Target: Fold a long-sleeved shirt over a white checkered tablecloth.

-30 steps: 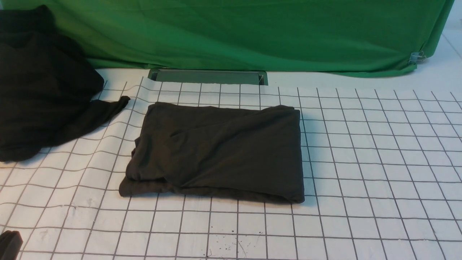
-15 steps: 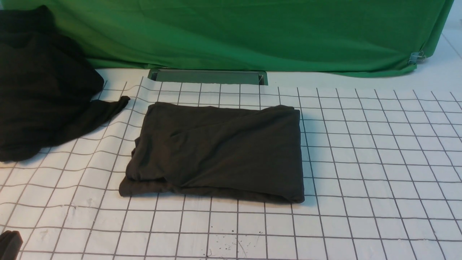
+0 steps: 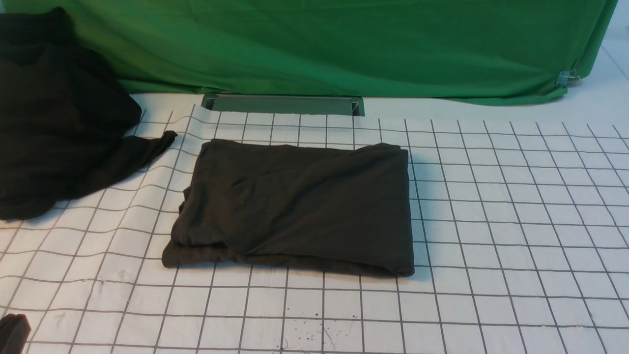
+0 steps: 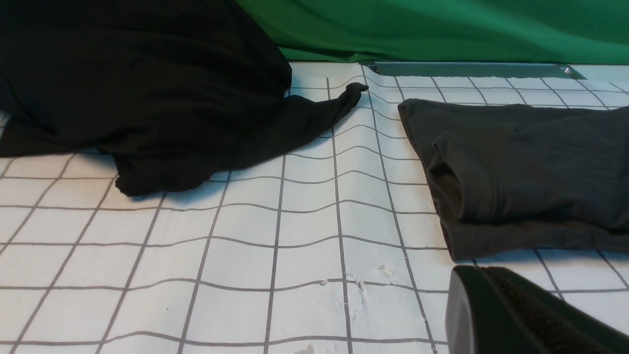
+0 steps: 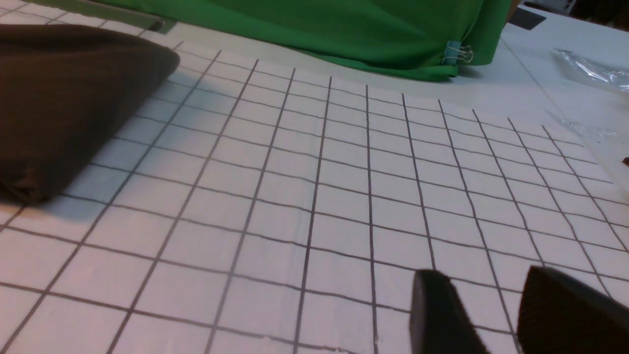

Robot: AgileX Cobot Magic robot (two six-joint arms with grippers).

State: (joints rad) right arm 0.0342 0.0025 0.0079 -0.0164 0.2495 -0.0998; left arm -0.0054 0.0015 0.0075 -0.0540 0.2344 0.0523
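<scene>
Long-sleeved shirt (image 3: 295, 206) lying folded mid-frame on white checkered tablecloth (image 3: 516, 221), apparently finished. Left gripper (image 4: 521, 314) sitting clenched and empty; right gripper (image 5: 496, 314) parted, gripping nothing, both parked clear.

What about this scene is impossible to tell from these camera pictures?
- The long-sleeved shirt: its chest print and neck label are folded inside, unseen in all views.
- The black garment: cut off by the front view's left edge; bunched, so its type is unclear.
- The left gripper: only a corner shows, cut by frame edges.
- The right gripper: absent from the front view.
</scene>
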